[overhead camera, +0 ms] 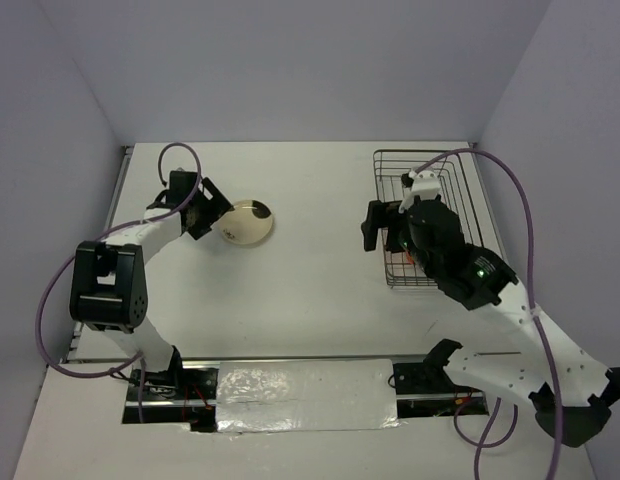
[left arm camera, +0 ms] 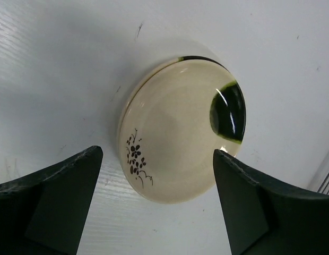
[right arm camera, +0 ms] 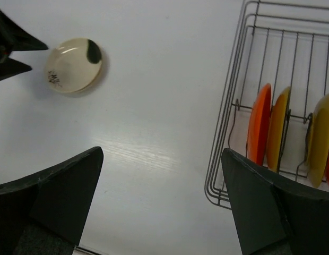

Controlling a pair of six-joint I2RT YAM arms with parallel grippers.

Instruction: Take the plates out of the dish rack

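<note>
A cream plate [overhead camera: 245, 222] with a dark spot and a small flower print lies flat on the white table at centre left. It also shows in the left wrist view [left arm camera: 180, 130] and the right wrist view [right arm camera: 74, 65]. My left gripper [overhead camera: 216, 213] is open and empty just left of it, apart from it [left arm camera: 158, 153]. The dark wire dish rack [overhead camera: 422, 152] stands at the right. In it stand an orange-red plate [right arm camera: 259, 125] and amber-yellow plates [right arm camera: 278, 127] on edge. My right gripper [overhead camera: 371, 226] hovers open and empty over the table beside the rack's left side [right arm camera: 162, 153].
My right arm covers most of the rack's near half in the top view. A silver foil strip [overhead camera: 305, 395] lies along the near table edge between the arm bases. Grey walls close in the table on three sides.
</note>
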